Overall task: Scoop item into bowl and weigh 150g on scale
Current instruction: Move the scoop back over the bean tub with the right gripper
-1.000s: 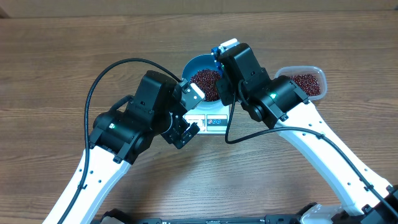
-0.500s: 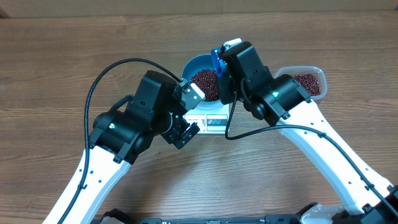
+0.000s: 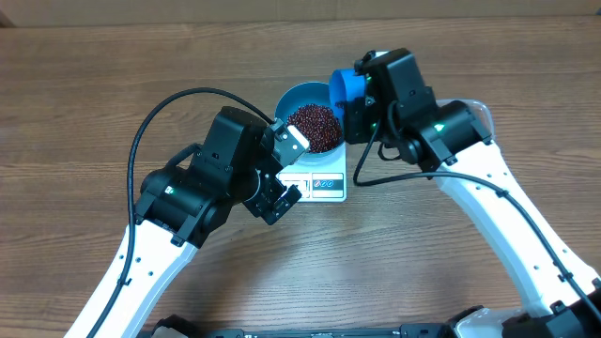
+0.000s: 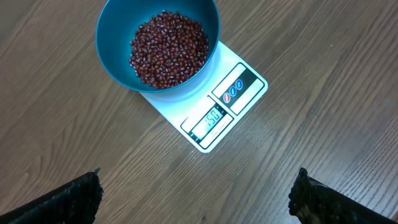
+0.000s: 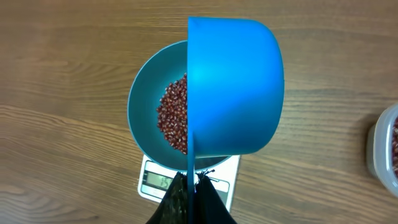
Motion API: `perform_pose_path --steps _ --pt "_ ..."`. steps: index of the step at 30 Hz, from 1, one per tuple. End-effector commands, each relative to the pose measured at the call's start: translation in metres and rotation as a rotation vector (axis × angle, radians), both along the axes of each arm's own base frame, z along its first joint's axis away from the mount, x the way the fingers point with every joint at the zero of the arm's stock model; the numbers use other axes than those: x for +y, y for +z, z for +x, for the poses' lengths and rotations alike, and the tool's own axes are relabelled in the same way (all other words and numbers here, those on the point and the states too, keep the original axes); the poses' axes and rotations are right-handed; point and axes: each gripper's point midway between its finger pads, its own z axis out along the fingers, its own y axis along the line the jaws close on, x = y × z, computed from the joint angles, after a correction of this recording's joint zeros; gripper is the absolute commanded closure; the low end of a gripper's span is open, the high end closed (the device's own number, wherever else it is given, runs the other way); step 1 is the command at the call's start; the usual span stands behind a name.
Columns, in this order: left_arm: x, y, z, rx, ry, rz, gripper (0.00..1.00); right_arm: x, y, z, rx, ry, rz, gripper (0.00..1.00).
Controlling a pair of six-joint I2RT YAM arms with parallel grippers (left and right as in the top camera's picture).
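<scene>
The blue bowl [image 4: 112, 56] stands on the white scale [image 4: 245, 93] and holds a heap of red-brown beans [image 4: 168, 46]. The scale's display [image 4: 212, 117] is lit. My left gripper [image 4: 196, 199] hangs open above bare table in front of the scale, nothing between its fingers. My right gripper [image 5: 193, 183] is shut on the thin handle of a small blue scoop [image 5: 236, 87]. The scoop is turned on its side above the bowl's [image 5: 146, 106] right half, so its inside is hidden. From overhead the scoop [image 3: 346, 86] sits at the right rim of the bowl [image 3: 293, 97].
A clear plastic tub [image 5: 385, 149] with more beans shows at the right edge of the right wrist view. From overhead my right arm [image 3: 441, 131] covers most of it. My left arm's black cable [image 3: 150, 122] loops over the table at the left.
My right gripper has turned the scoop and moved it slightly right, at the bowl's right rim. The left arm has not moved.
</scene>
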Motion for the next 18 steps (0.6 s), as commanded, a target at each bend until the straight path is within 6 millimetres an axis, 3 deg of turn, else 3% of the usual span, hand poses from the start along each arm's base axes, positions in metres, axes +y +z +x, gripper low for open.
perform_pose_path --steps 1,11,18 --pt "0.001 0.01 0.004 -0.034 -0.006 -0.004 0.0 0.004 0.015 0.004 0.004 0.0 0.1 0.96" --pt "0.001 0.01 0.004 -0.034 -0.006 -0.004 0.0 -0.007 0.021 0.013 0.029 -0.017 0.208 0.96" --pt "0.001 0.01 0.004 -0.034 -0.006 -0.004 0.0 -0.028 0.022 0.022 0.028 -0.075 0.217 0.96"
